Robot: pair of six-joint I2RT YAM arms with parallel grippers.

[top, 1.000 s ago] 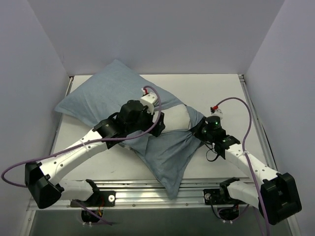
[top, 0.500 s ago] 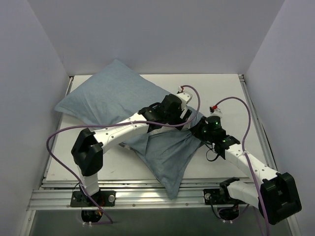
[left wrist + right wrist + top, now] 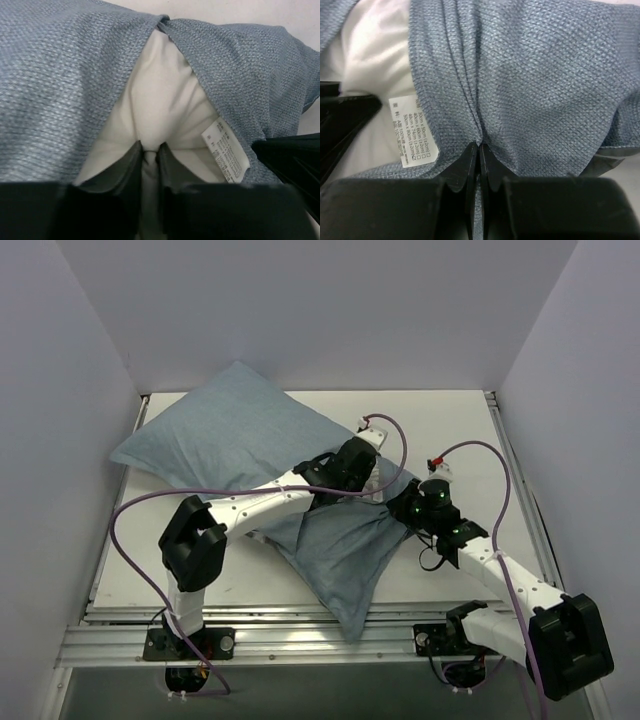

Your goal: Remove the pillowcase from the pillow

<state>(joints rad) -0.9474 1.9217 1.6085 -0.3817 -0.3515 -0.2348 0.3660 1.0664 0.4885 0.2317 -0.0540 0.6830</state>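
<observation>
Pillowcase point(image 3: 230, 435) sprawls on white table point(image 3: 450, 420) between pale walls point(image 3: 320, 310), right claw point(image 3: 479, 146) pinching it, left claw point(image 3: 149, 150) pinching pillow point(image 3: 160, 100)

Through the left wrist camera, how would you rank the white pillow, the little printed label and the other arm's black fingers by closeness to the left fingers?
1. The pillow: centre, pinched between the left fingers.
2. The label: to the right, by the pillowcase edge.
3. The right fingers: at the far right edge of the view.
</observation>
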